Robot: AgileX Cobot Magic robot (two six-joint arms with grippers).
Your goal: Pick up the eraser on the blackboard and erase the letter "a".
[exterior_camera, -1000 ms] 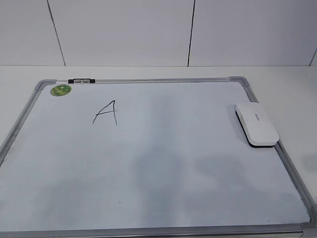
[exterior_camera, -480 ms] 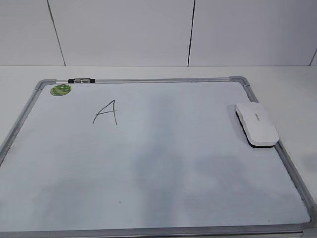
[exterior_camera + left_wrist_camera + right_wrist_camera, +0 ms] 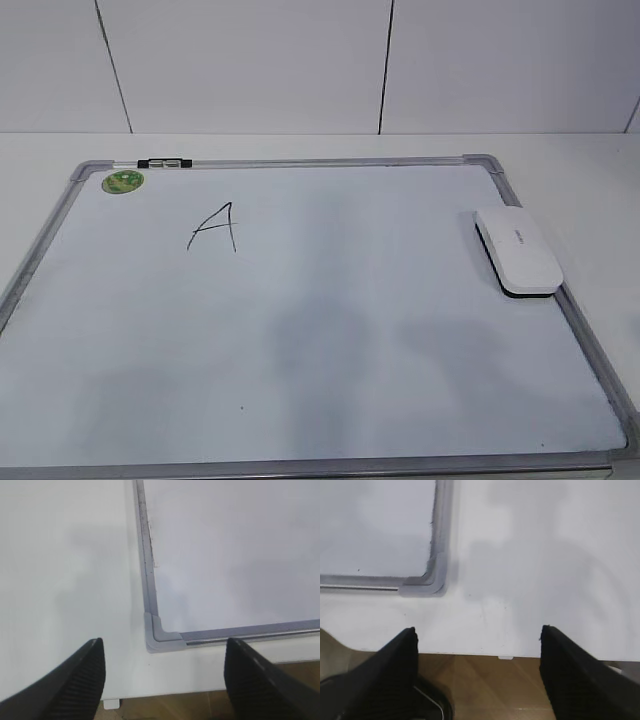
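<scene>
The white oblong eraser (image 3: 518, 250) lies on the blackboard's (image 3: 300, 162) right edge, partly over the grey frame. An angular capital "A" (image 3: 214, 227) in black marker sits at the board's upper left. The lowercase letter "a" does not show in any view. Neither arm appears in the exterior view. My left gripper (image 3: 163, 650) hangs open above the table's near edge, by the board's near left corner (image 3: 160, 637). My right gripper (image 3: 477, 630) is open too, empty, over the table edge beside the near right corner (image 3: 437, 577).
A round green sticker (image 3: 123, 181) marks the board's far left corner, and a small black-and-silver clip (image 3: 164, 162) sits on the far frame. White table (image 3: 600, 180) surrounds the board. Brown floor (image 3: 485, 685) shows past the near edge.
</scene>
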